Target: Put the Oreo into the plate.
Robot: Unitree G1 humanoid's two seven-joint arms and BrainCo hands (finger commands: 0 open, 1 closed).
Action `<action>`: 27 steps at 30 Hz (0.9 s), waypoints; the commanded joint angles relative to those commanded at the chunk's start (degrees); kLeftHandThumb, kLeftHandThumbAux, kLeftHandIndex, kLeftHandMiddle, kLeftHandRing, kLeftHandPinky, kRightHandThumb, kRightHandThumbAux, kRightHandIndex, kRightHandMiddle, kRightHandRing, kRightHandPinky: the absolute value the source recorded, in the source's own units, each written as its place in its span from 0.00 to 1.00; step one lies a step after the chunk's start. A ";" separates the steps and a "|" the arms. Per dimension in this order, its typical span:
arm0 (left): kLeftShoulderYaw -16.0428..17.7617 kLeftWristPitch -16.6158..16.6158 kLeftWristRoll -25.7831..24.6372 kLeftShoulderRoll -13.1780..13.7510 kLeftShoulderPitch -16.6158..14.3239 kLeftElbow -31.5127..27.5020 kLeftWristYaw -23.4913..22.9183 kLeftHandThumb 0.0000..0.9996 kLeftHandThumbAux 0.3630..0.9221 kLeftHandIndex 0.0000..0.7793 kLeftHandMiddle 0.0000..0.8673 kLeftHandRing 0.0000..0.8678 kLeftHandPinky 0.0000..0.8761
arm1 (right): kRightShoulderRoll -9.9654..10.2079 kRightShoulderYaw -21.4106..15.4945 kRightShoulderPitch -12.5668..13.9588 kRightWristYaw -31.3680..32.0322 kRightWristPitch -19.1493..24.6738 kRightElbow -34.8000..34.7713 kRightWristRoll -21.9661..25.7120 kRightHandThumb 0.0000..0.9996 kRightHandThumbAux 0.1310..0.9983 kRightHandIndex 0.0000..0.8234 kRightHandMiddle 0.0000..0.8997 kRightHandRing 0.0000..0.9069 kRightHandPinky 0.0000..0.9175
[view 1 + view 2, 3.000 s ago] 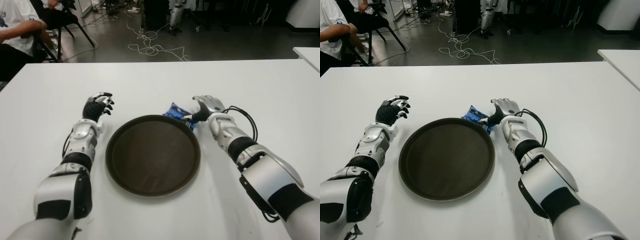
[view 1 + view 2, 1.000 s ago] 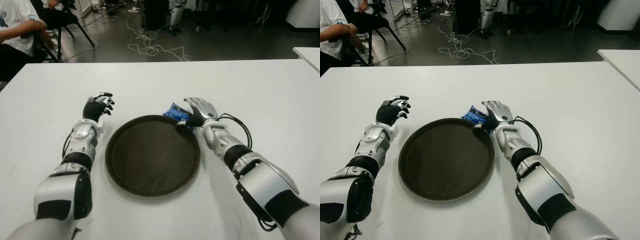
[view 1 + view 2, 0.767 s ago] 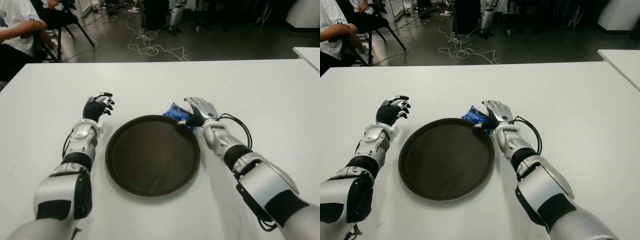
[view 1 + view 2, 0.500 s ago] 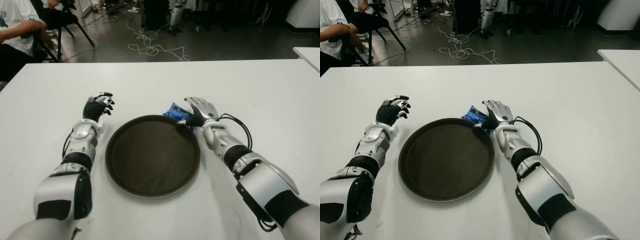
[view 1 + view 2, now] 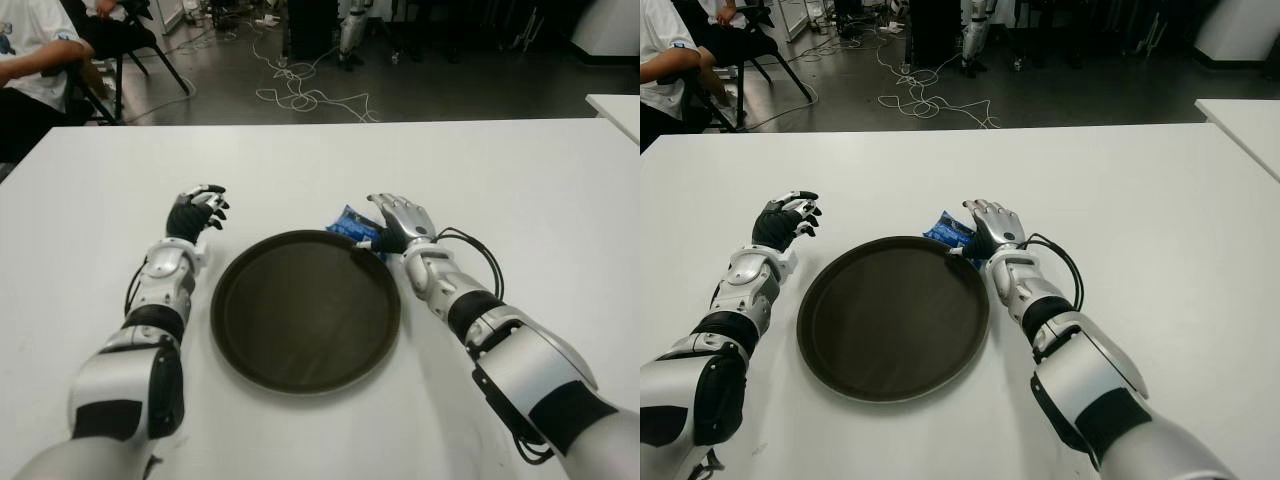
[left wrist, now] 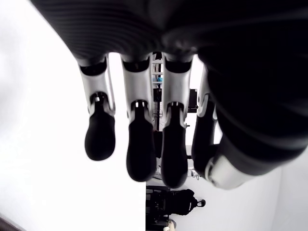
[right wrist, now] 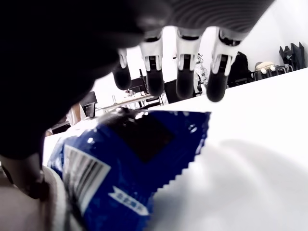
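1. Right hand (image 5: 400,222) poised over the blue Oreo (image 5: 352,222) packet, fingers (image 7: 185,86) extended above it, nothing gripped yet.
2. Oreo lying on the white table (image 5: 520,180), just beyond the far right rim of the plate (image 5: 305,310), partly covered by the hand.
3. Best to lower the fingers, pinch the wrapper firmly against the thumb, then lift clear of the rim before moving left.
4. Plate rim close by: likely snag point.
5. Left hand (image 5: 195,213) idle, left of the plate, fingers loosely curled, holding nothing.
6. Seated person (image 5: 30,60), cables (image 5: 300,95) far off.

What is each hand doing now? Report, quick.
Left hand: open, holding nothing.
Right hand: open, fingers spread above the blue Oreo packet, not gripping it.
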 joint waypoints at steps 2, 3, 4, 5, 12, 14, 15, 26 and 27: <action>0.06 -0.03 -0.14 -0.04 0.00 -0.01 -0.13 0.70 0.63 0.55 0.69 0.72 0.75 | -0.03 -0.16 0.04 -0.17 -0.20 -0.02 0.08 0.11 0.53 0.05 0.12 0.18 0.27; 0.11 -0.06 -0.23 -0.06 0.00 -0.01 -0.20 0.70 0.63 0.55 0.70 0.73 0.75 | -0.05 -0.23 0.06 -0.27 -0.30 -0.02 0.12 0.10 0.53 0.05 0.12 0.17 0.26; 0.15 -0.09 -0.29 -0.08 0.01 -0.01 -0.28 0.70 0.63 0.55 0.70 0.73 0.75 | -0.06 -0.30 0.09 -0.35 -0.36 -0.03 0.15 0.10 0.53 0.05 0.12 0.17 0.25; 0.17 -0.11 -0.32 -0.10 0.01 -0.02 -0.33 0.70 0.63 0.55 0.70 0.73 0.75 | -0.08 -0.35 0.10 -0.40 -0.40 -0.04 0.17 0.10 0.53 0.04 0.12 0.16 0.24; 0.07 -0.01 -0.23 -0.10 0.04 -0.03 -0.24 0.70 0.63 0.55 0.71 0.73 0.76 | -0.09 -0.57 0.11 -0.41 -0.27 -0.04 0.02 0.09 0.53 0.04 0.12 0.16 0.25; 0.06 0.03 -0.21 -0.10 0.04 -0.05 -0.17 0.70 0.63 0.55 0.71 0.74 0.76 | -0.09 -0.58 0.11 -0.40 -0.24 -0.05 -0.01 0.09 0.54 0.04 0.13 0.17 0.26; 0.04 0.08 -0.19 -0.08 0.06 -0.05 -0.09 0.70 0.63 0.55 0.71 0.74 0.76 | -0.08 -0.57 0.10 -0.24 -0.21 -0.04 -0.02 0.10 0.54 0.05 0.13 0.17 0.26; 0.05 -0.01 -0.30 -0.07 0.18 -0.24 -0.48 0.70 0.63 0.55 0.70 0.73 0.75 | -0.34 -0.25 0.17 3.30 -1.67 0.07 -0.06 0.06 0.59 0.06 0.13 0.17 0.22; 0.06 0.03 -0.30 -0.09 0.17 -0.24 -0.39 0.70 0.63 0.55 0.70 0.73 0.75 | -0.44 -0.19 0.25 3.58 -2.17 0.07 -0.11 0.05 0.59 0.06 0.13 0.17 0.22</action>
